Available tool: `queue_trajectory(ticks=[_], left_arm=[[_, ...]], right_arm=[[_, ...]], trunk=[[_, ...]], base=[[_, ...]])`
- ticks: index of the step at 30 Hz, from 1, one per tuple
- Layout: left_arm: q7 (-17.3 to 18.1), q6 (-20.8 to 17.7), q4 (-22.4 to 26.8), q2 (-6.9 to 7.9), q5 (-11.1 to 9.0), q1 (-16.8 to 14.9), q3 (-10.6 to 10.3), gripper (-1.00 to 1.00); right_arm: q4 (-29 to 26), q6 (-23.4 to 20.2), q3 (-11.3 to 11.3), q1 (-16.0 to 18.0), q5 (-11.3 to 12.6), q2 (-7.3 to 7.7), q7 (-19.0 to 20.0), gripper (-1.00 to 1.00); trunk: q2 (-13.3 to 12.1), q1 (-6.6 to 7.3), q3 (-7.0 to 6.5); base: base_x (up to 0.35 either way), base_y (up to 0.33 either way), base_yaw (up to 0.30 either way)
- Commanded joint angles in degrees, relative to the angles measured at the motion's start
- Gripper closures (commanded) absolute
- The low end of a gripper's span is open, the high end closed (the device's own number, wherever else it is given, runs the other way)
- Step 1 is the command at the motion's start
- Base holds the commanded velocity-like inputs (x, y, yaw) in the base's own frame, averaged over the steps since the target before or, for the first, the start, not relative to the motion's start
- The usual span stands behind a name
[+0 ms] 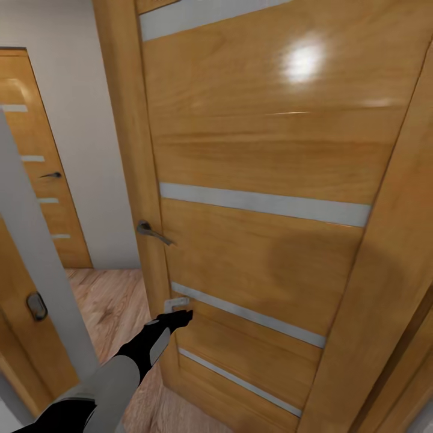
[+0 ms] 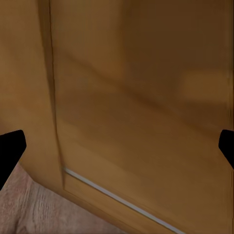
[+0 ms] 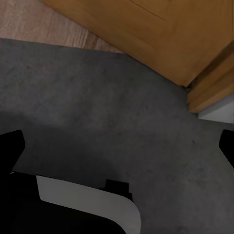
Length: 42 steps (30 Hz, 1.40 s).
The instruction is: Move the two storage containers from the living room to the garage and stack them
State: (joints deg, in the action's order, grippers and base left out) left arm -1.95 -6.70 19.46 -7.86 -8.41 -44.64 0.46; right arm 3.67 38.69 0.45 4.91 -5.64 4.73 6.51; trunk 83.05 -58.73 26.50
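A tall light wooden door (image 1: 258, 180) with pale horizontal strips takes up most of the head view, standing upright with its long axis vertical and its glossy face turned toward the camera; its top and lower right corner are cut off by the picture's edges. A grey lever handle (image 1: 154, 232) juts from its left stile. Behind it to the left runs a pale wall (image 1: 78, 120), and beyond that a second wooden door (image 1: 36, 162) with its own dark handle, partly hidden by a grey frame edge in the foreground. Light wood plank floor (image 1: 114, 307) lies between them.

In the right wrist view, dark grey concrete floor (image 3: 112, 122) spreads out, meeting the wood planks and the door's foot at a threshold; a white and black part of the robot crosses the near corner.

The left arm reaches forward, and the left gripper (image 1: 180, 314) is at the door's face below the handle, just beside the stile; contact is hard to judge. In its wrist view its fingertips (image 2: 9, 148) sit wide apart, spread with nothing between. The right gripper (image 3: 119, 148) likewise shows dark tips at both edges, released, over bare concrete.
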Motion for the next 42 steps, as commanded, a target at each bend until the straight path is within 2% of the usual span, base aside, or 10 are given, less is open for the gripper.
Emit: queue_trajectory(ticks=[1, 13, 42], left_arm=[[0.0, -0.3, 0.2, -0.05, -0.9, 0.0, -0.1, -1.00], [0.0, -0.3, 0.2, -0.05, -0.9, 0.0, -0.1, -1.00], [0.0, -0.3, 0.2, -0.01, -0.9, 0.0, -0.1, -1.00]], right_arm=[[0.2, 0.3, 0.0, 0.1, -0.3, 0.02, -0.1, -1.00], [0.2, 0.3, 0.0, 0.1, -0.3, 0.02, -0.1, -1.00], [0.2, 0.3, 0.0, 0.1, -0.3, 0.02, -0.2, -1.00]], trunk=[[0.0, 0.00, 0.06], [0.0, 0.00, 0.06], [0.0, 0.00, 0.06]], base=[[0.000, 0.000, -0.149], [0.000, 0.000, -0.213], [0.038, 0.022, -0.005]])
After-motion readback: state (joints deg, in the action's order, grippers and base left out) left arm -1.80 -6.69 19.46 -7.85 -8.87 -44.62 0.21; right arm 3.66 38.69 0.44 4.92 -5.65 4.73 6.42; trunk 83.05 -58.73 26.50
